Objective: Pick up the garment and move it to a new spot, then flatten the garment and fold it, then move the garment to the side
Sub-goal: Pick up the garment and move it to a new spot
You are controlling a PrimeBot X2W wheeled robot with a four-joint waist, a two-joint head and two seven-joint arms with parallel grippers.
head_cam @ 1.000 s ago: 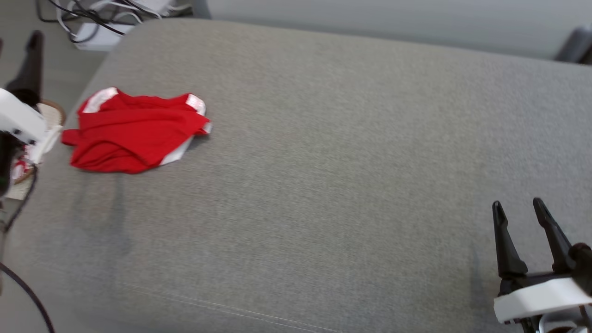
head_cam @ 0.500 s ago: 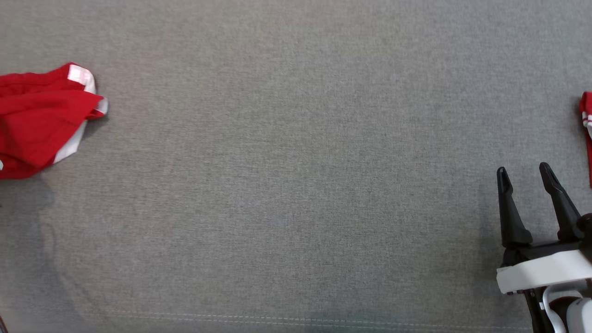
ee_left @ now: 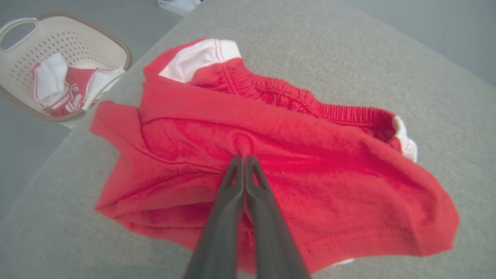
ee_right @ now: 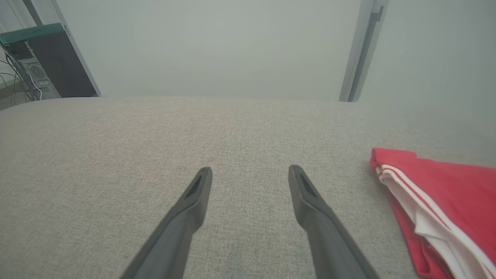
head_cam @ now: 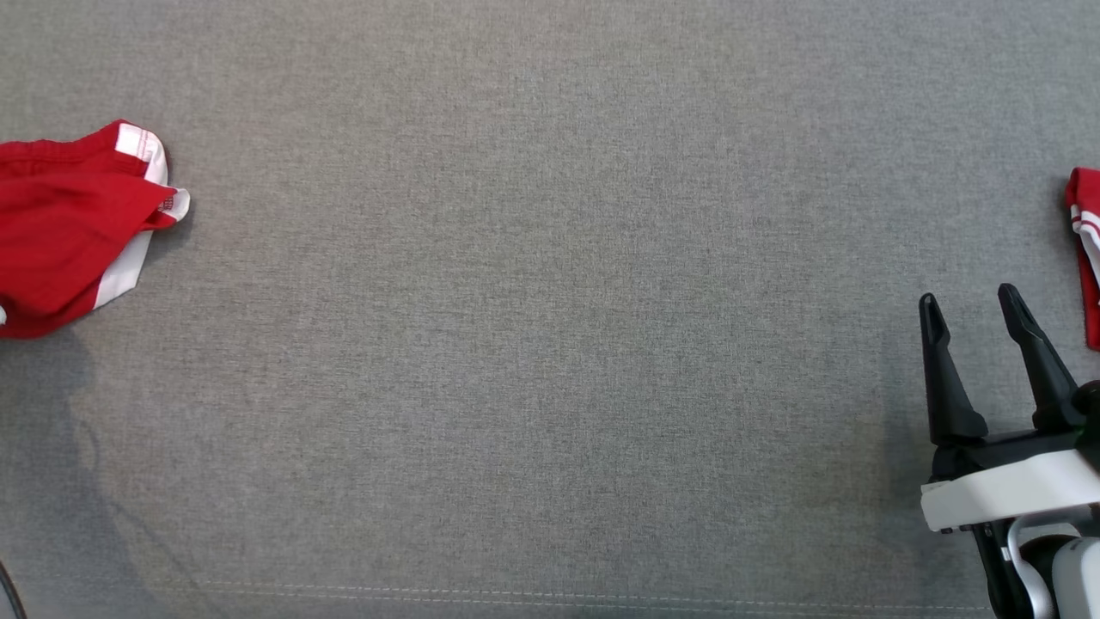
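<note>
The garment [ee_left: 294,155], red shorts with white trim and a gathered waistband, lies crumpled on the grey cushion [head_cam: 550,301]; its right part shows at the head view's left edge [head_cam: 69,232]. My left gripper [ee_left: 244,158] is shut, its tips pressed together into the middle of the cloth, where a small pucker rises. My right gripper [head_cam: 967,301] stands open over bare cushion at the lower right, nothing between its fingers [ee_right: 195,193].
A second, folded red and white garment [ee_right: 438,201] lies just right of my right gripper, at the cushion's right edge [head_cam: 1084,249]. A beige basket [ee_left: 58,42] holding clothes stands on the floor beyond the cushion's left end.
The head camera swung right and down a second ago, shifting the whole picture. My left gripper has shut on the cloth, and the garment's white-trimmed corner has shifted slightly.
</note>
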